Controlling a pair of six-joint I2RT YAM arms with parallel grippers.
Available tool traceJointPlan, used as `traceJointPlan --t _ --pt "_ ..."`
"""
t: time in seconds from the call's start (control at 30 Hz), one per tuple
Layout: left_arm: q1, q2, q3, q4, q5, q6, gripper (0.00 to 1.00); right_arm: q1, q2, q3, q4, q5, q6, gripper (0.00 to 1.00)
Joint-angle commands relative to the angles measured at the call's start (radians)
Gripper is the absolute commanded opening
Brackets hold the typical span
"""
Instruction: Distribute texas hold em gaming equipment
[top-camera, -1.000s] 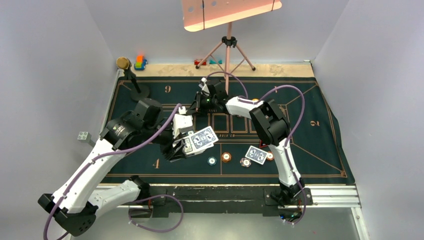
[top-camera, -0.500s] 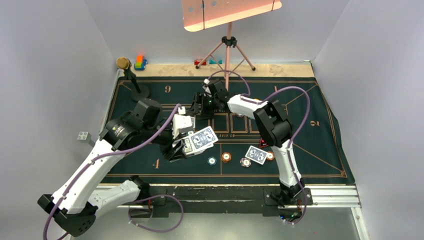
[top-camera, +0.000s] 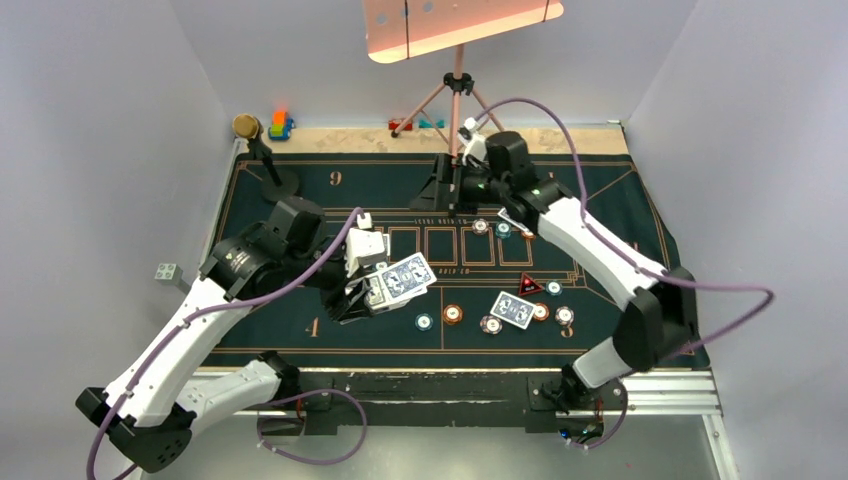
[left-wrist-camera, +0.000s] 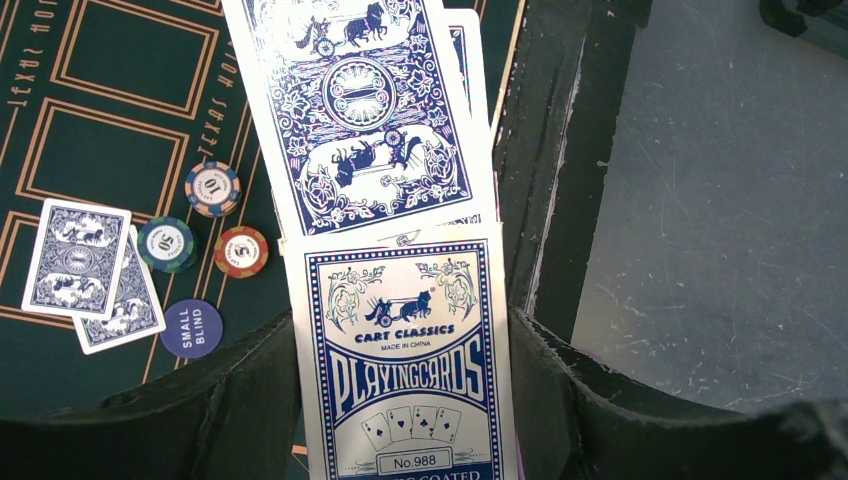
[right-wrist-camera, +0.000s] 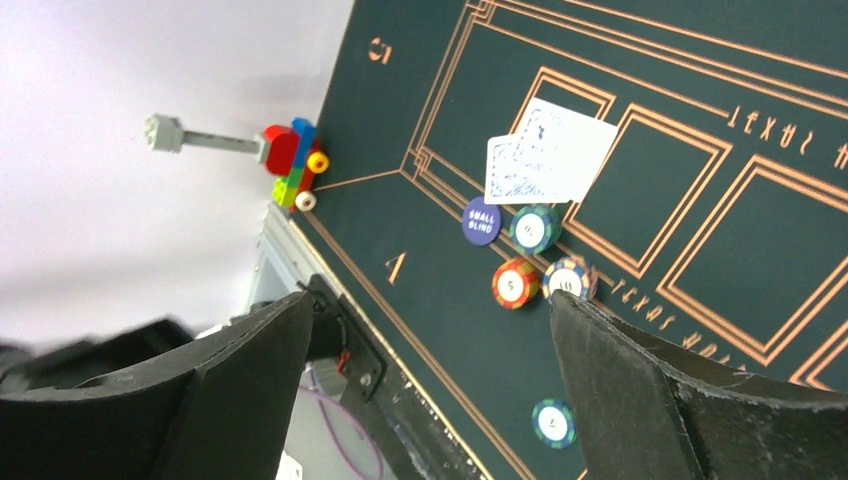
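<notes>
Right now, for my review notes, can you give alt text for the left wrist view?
The left gripper is shut on a playing-card box with blue-backed cards sticking out, the box printed Cart Classics Playing Cards. Beside it on the dark green mat lie two overlapping face-down cards, three chips and a dark blue Small Blind disc.

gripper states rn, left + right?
Left gripper: closed on the playing-card box.
Right gripper: open, holding nothing.
</notes>
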Motion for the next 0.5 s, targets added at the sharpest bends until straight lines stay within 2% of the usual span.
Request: traceJointPlan --t 0.0,0.23,0.33,0.47 --pt "0.004 0.002 0.032 0.015 0.031 0.022 0.00 -0.021 -0.152 -0.102 -0.032 -0.091 -0.004 0.94" --pt "0.004 0.014 0.034 0.021 0.032 0.024 0.00 -0.014 -0.326 -0.272 0.053 -0.226 0.055 0.96" --pt "0.004 0.019 0.032 0.026 0.032 0.025 0.00 0.007 -0.364 -0.340 0.104 -0.244 0.089 0.97" --pt "0.005 0.026 0.033 0.033 0.033 0.024 0.00 0.047 -0.377 -0.352 0.118 -0.233 0.104 0.98"
